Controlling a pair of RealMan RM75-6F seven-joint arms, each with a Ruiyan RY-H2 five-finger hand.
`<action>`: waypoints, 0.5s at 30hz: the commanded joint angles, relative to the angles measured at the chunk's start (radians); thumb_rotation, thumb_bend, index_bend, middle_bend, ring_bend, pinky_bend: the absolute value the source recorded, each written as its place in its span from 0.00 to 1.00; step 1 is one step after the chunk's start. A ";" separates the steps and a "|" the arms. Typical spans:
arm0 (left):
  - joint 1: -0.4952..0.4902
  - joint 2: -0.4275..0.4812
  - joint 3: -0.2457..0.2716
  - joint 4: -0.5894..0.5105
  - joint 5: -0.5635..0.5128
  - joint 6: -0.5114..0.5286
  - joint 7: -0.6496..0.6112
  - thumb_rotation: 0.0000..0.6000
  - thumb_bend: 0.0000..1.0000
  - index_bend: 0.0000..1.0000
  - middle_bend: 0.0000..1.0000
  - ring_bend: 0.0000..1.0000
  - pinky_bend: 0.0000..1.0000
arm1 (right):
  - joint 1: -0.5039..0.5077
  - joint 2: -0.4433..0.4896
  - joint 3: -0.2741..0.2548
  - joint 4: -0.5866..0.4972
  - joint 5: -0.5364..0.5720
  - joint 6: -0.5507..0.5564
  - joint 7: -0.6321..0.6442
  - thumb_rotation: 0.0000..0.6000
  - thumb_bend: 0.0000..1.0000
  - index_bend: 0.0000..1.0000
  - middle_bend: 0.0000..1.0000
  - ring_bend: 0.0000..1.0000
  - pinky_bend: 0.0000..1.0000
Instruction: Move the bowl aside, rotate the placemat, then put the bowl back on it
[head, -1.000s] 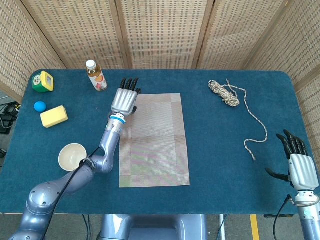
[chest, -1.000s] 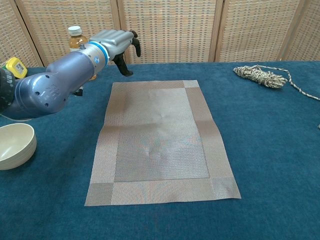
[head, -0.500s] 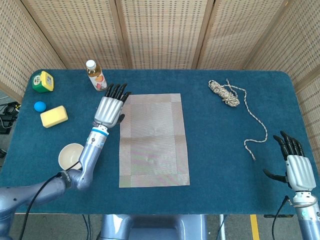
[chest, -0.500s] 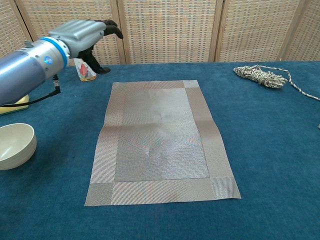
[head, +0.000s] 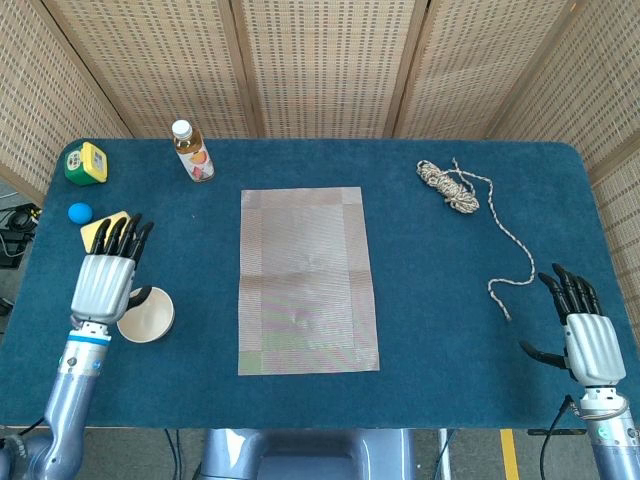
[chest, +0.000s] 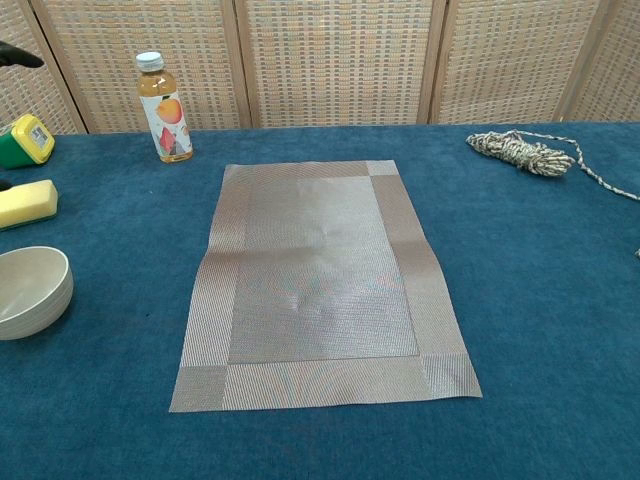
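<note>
A woven grey-brown placemat (head: 307, 280) (chest: 318, 277) lies in the middle of the blue table, its long side running front to back. A cream bowl (head: 150, 316) (chest: 30, 291) sits on the cloth left of the mat, well apart from it. My left hand (head: 107, 279) hovers over the bowl's left rim with fingers spread and nothing held; only a dark fingertip (chest: 18, 54) shows at the chest view's left edge. My right hand (head: 582, 340) hovers open near the front right corner, fingers apart and empty.
A juice bottle (head: 191, 150) (chest: 160, 107) stands behind the mat's left corner. A green-yellow tape measure (head: 86, 163), blue ball (head: 79, 212) and yellow sponge (head: 100, 228) sit at the far left. A coiled rope (head: 452, 187) (chest: 520, 152) trails down the right side.
My left hand has swung from the mat's far left corner back to the left and toward the front, ending over the bowl. The right hand drifted slightly frontward. Mat and bowl stayed put.
</note>
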 joint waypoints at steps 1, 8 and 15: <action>0.115 0.053 0.079 -0.034 0.070 0.088 -0.105 1.00 0.20 0.00 0.00 0.00 0.00 | -0.001 -0.016 -0.011 -0.001 -0.032 0.020 -0.036 1.00 0.08 0.12 0.00 0.00 0.00; 0.204 0.094 0.114 -0.008 0.135 0.150 -0.174 1.00 0.20 0.00 0.00 0.00 0.00 | 0.014 -0.055 -0.039 -0.040 -0.096 0.018 -0.089 1.00 0.08 0.12 0.00 0.00 0.00; 0.260 0.172 0.102 -0.040 0.174 0.186 -0.247 1.00 0.20 0.00 0.00 0.00 0.00 | 0.111 -0.167 -0.045 -0.129 -0.125 -0.125 -0.235 1.00 0.08 0.12 0.00 0.00 0.00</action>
